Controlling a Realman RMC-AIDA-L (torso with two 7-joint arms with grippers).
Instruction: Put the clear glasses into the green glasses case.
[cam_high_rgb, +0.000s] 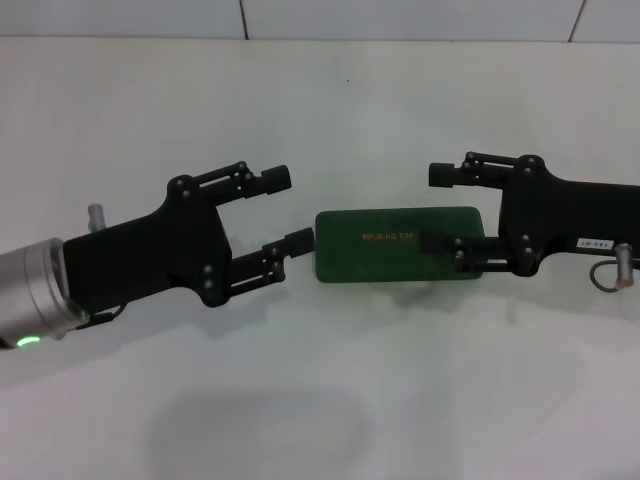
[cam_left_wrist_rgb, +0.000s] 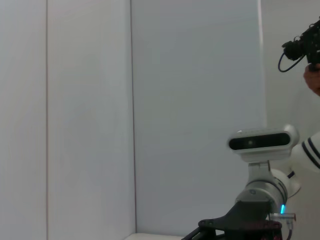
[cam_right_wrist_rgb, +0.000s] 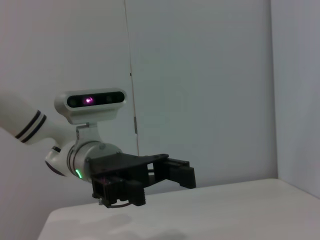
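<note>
- The green glasses case (cam_high_rgb: 400, 245) lies flat on the white table (cam_high_rgb: 330, 400), lid down and closed, orange lettering on top. Its long axis runs left to right across the scene.
- My left gripper (cam_high_rgb: 288, 210) sits just left of the case's left end, fingers spread wide and holding nothing. The nearer fingertip (cam_high_rgb: 300, 240) is just beside the case's left edge; I cannot tell whether it touches. The farther fingertip is clear of the case, on its far side.
- My right gripper (cam_high_rgb: 438, 208) sits at the case's right end, fingers likewise spread and holding nothing. Its nearer finger (cam_high_rgb: 445, 245) overlaps the lid in the head view; its farther finger is beyond the case's far edge. Whether the nearer finger rests on the lid or hangs above it, I cannot tell.
- Both grippers point inward along the case's long axis, one at each end. Neither is noticeably nearer than the other; the right overlaps the case more.
- The clear glasses are not visible in any view. I judge they are either inside the closed case or too faint against the white surface to find.
- The left wrist view shows the wall and my right arm with its wrist camera and gripper; the right wrist view shows my left gripper from afar, not the case.
- Judgement: if the glasses are not inside, the coming move turns on opening the lid, with one gripper steadying an end.
</note>
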